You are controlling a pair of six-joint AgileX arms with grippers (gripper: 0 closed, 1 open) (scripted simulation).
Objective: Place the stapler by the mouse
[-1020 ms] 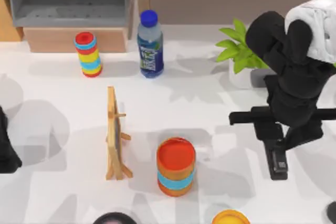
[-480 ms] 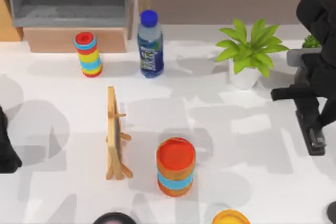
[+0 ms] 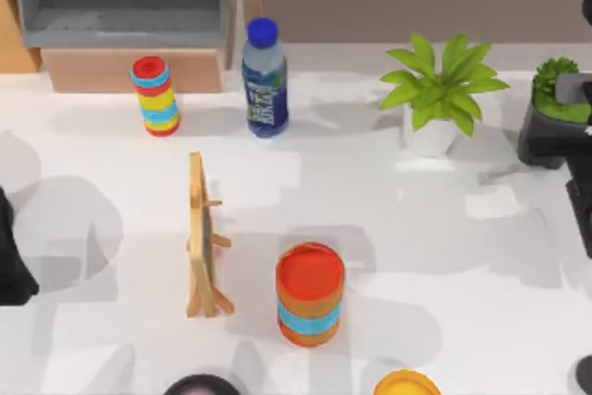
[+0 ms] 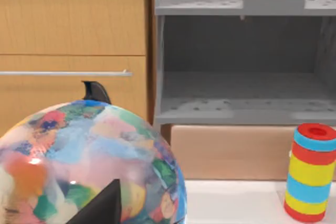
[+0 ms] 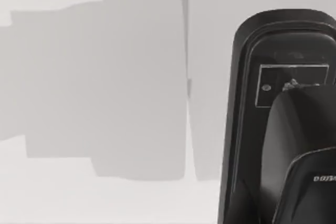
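My right gripper (image 5: 299,150) sits at the far right edge of the table (image 3: 388,228), just right of the potted plant (image 3: 442,90). In the right wrist view the black stapler (image 5: 247,103) is right under it, with a dark finger (image 5: 294,129) lying over the stapler's white label (image 5: 292,83). It looks clamped on the stapler, above the white table.

My left arm (image 3: 11,256) rests at the left edge, beside a bright globe (image 4: 84,166). I cannot tell how its fingers stand.

A water bottle (image 3: 265,80), a small striped cylinder (image 3: 155,96), a wooden stand (image 3: 203,238) and a big striped cylinder (image 3: 310,293) stand on the table.
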